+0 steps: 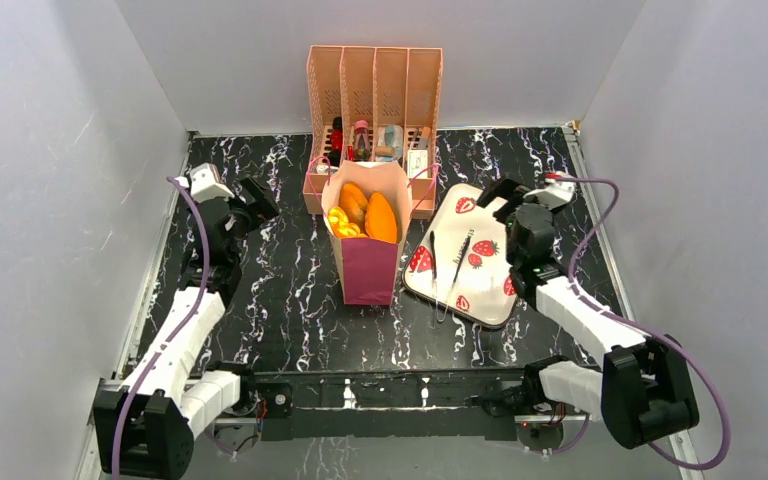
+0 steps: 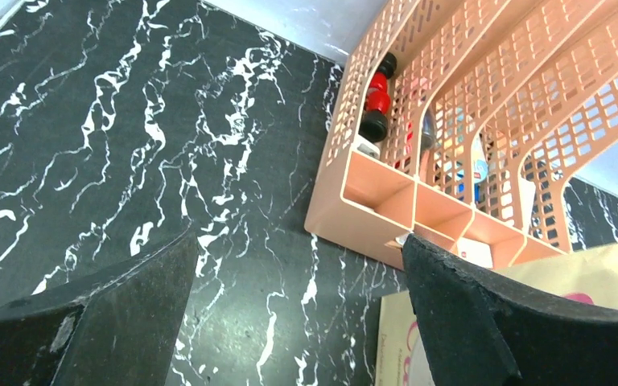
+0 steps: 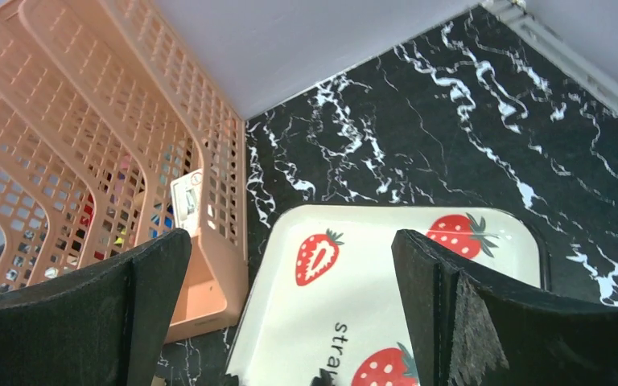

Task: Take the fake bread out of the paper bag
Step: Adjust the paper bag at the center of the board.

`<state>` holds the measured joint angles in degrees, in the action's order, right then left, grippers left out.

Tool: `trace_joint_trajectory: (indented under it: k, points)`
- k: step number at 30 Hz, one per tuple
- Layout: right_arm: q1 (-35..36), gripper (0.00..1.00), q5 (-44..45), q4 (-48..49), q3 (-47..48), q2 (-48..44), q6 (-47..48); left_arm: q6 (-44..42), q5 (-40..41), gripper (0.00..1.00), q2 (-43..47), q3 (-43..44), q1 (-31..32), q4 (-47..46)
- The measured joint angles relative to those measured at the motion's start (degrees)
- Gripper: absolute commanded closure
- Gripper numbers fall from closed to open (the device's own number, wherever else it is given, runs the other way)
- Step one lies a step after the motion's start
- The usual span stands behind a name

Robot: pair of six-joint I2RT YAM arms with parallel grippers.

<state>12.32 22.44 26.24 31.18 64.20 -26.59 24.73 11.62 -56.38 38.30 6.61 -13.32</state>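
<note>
Centrally: paper bag (image 1: 370, 262) upright, bread (image 1: 366, 213) exposed for lifting; left fingers (image 2: 117, 318) nine o'clock, right fingers (image 3: 88, 314) three o'clock, both released.

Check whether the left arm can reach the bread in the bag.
Probably yes: the left gripper is open, the paper bag stands open-topped with fake bread exposed, and nothing lies between.

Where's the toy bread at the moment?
In the overhead view, the fake bread sits inside the open paper bag at the table's middle, just in front of the peach file organiser and left of the strawberry tray.
</note>
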Motion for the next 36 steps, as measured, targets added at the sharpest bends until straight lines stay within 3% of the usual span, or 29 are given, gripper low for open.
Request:
trace_joint_trajectory:
  k: [6,10,13,21,36]
  points:
    - [12.22,0.02,11.26,3.8,4.74,5.07,8.7,1.31,-0.9,0.02,9.6,-0.2,0.17,5.16]
    - [12.31,0.02,11.78,7.02,7.17,8.68,9.07,1.11,-2.21,0.02,21.4,-2.38,0.81,4.07]
    - [12.09,0.04,9.35,9.62,7.32,8.72,9.62,0.74,-4.2,0.02,24.85,-4.04,1.14,3.3]
    - [12.07,0.06,7.52,0.07,12.17,10.4,7.37,-0.72,-12.52,0.02,22.08,-4.33,2.29,5.11]
    - [12.39,0.06,8.68,-13.49,6.4,6.75,2.01,-1.95,-31.54,0.02,18.23,6.47,4.33,10.38]
